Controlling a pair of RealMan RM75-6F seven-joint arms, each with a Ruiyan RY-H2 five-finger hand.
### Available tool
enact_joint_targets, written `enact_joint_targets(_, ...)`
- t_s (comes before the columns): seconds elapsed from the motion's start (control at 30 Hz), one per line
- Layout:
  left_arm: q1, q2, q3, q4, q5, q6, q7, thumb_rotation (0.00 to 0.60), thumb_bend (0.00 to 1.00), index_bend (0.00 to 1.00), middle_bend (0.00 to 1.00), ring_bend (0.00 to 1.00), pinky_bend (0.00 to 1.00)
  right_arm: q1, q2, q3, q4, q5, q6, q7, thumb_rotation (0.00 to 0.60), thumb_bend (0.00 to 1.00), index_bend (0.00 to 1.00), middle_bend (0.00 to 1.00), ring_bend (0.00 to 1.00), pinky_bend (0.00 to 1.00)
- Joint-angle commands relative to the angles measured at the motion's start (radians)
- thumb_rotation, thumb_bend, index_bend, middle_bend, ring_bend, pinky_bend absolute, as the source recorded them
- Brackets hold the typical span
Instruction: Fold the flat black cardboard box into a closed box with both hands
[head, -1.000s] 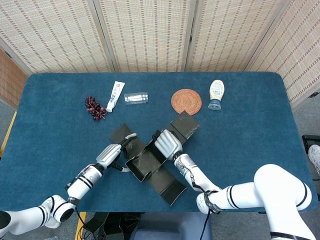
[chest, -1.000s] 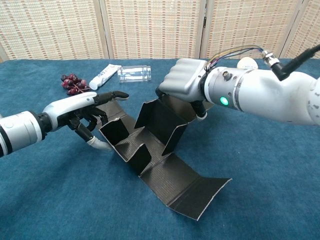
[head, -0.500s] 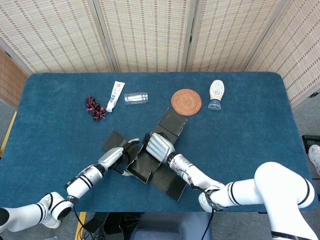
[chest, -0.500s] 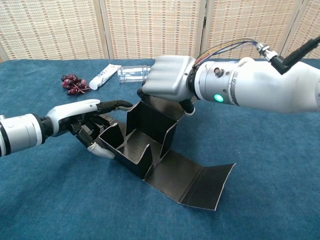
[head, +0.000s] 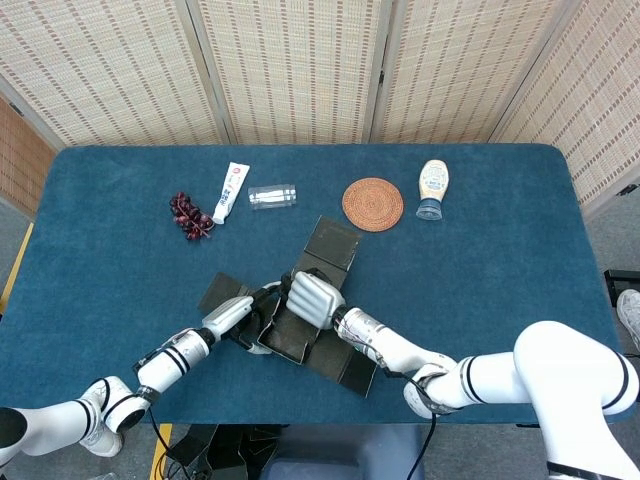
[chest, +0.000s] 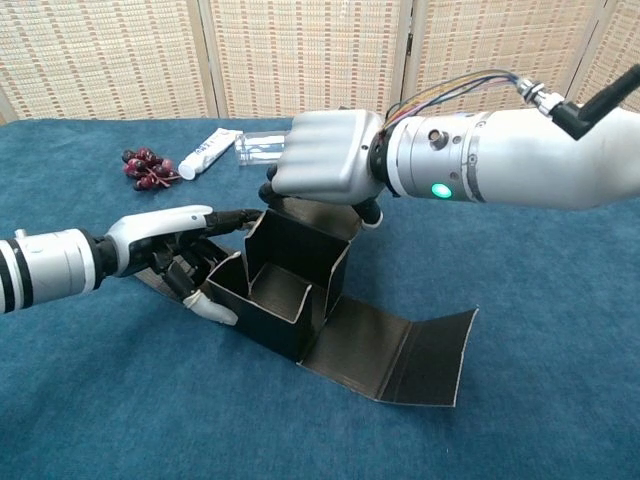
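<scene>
Right hand (chest: 325, 158) gripping the far wall of the black cardboard box (chest: 290, 285); left hand (chest: 175, 245) spread open, bracing its left wall, mid-table. Best kept square while bringing the near lid flap (chest: 395, 352) over.

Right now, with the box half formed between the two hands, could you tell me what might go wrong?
1. The black box has its walls standing, propped by the right hand at the back and the left hand at the side; if either lets go, they may splay flat.
2. The lid flap lies open in front, so the box could slide as it is closed.
</scene>
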Motion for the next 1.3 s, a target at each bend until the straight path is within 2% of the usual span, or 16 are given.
enact_joint_targets(0.03,-0.01,0.002,0.01,0.006,0.009,-0.008,-0.022,0.6,0.1,0.0,0.0,0.56,0.78,-0.001,0.003,-0.004,0.012,-0.025,-0.011,0.017,0.6,0.29,0.35,0.38,0.85,0.92)
enact_joint_targets(0.33,-0.037,0.006,0.036,0.018,0.037,-0.021,-0.154,0.6,0.1,0.07,0.01,0.59,0.78,-0.014,-0.003,-0.012,0.05,-0.091,-0.021,0.053,0.6,0.29,0.35,0.38,0.85,0.92)
enact_joint_targets(0.5,-0.042,-0.002,0.046,0.031,0.043,-0.012,-0.214,0.6,0.1,0.15,0.13,0.63,0.78,-0.029,-0.011,-0.009,0.069,-0.115,-0.021,0.079,0.6,0.29,0.35,0.38,0.85,0.92)
enact_joint_targets(0.57,-0.045,-0.006,0.053,0.041,0.05,-0.011,-0.231,0.6,0.1,0.17,0.16,0.6,0.78,-0.035,-0.014,-0.008,0.076,-0.121,-0.02,0.087,0.6,0.29,0.35,0.38,0.85,0.92)
enact_joint_targets(0.77,-0.047,-0.022,0.064,0.066,0.053,0.001,-0.268,0.6,0.1,0.23,0.23,0.6,0.78,-0.052,-0.019,-0.001,0.082,-0.112,-0.019,0.095,0.6,0.29,0.34,0.35,0.85,0.92)
enact_joint_targets(0.83,-0.047,-0.026,0.066,0.072,0.053,0.004,-0.274,0.6,0.1,0.25,0.25,0.6,0.78,-0.058,-0.016,0.004,0.077,-0.104,-0.019,0.101,0.6,0.29,0.27,0.31,0.84,0.92)
enact_joint_targets(0.97,-0.042,-0.029,0.069,0.077,0.047,0.01,-0.284,0.6,0.1,0.28,0.27,0.6,0.78,-0.073,-0.007,0.018,0.055,-0.082,-0.019,0.135,0.6,0.26,0.05,0.21,0.79,0.92)
enact_joint_targets(1.0,-0.04,-0.029,0.07,0.078,0.046,0.012,-0.286,0.6,0.1,0.28,0.27,0.6,0.78,-0.078,-0.003,0.02,0.049,-0.077,-0.02,0.146,0.6,0.26,0.02,0.18,0.78,0.92)
enact_joint_targets(1.17,-0.027,-0.027,0.08,0.079,0.043,0.026,-0.283,0.6,0.1,0.28,0.28,0.61,0.78,-0.109,0.019,0.038,0.014,-0.069,-0.021,0.236,0.6,0.24,0.0,0.09,0.74,0.92)
enact_joint_targets(1.3,-0.017,-0.026,0.089,0.083,0.043,0.033,-0.274,0.6,0.1,0.28,0.28,0.61,0.78,-0.13,0.051,0.057,-0.016,-0.098,-0.031,0.332,0.6,0.24,0.0,0.07,0.73,0.92)
